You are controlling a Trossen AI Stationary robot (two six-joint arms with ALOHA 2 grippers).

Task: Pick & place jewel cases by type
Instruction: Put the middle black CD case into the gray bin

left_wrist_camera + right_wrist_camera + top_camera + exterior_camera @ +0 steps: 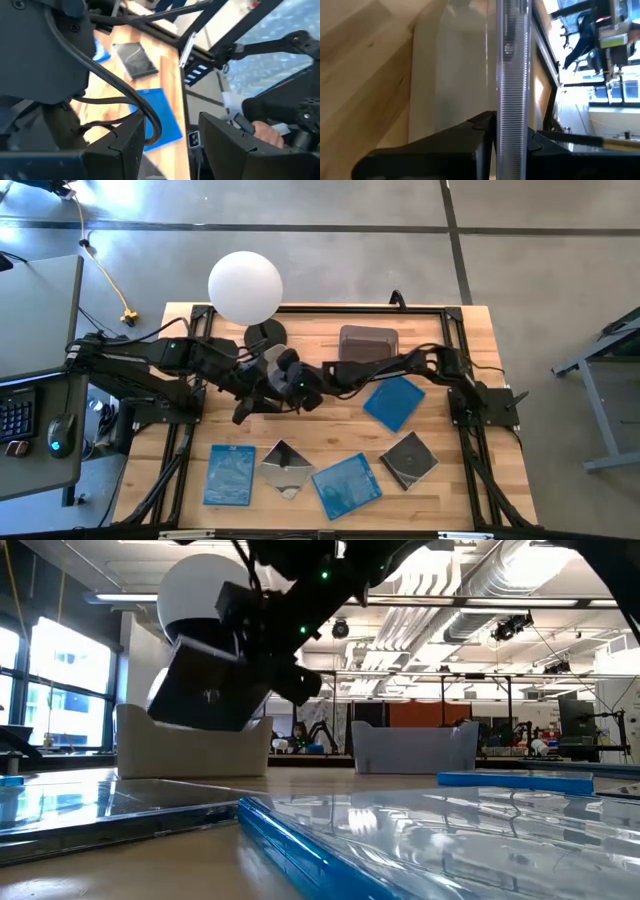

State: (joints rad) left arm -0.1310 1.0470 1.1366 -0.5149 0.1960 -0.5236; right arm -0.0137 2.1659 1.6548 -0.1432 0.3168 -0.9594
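My right gripper (290, 385) reaches across to the middle of the table and is shut on a dark jewel case (210, 690), above the near wall of the left grey tub (190, 745). My left gripper (248, 402) hovers close beside it, open and empty (170, 135). Five cases lie flat on the wood: three blue cases (229, 475) (346, 485) (394, 402), a shiny clear case (284, 467) and a dark case (409, 460). The second tub (368, 342) stands near the far edge. My right gripper pinches the case between its two fingers at a ribbed clear edge (512, 100), which the wrist view shows edge-on. The case is lifted clear and hangs tilted below the fingers (295, 680), over the left tub.
A white globe lamp (245, 285) on a round dark base stands at the far left of the table and hides part of that area. The two arms nearly meet at the table's middle. A black frame rail (330, 308) runs round the tabletop. Bare wood lies between the near cases and the arms.
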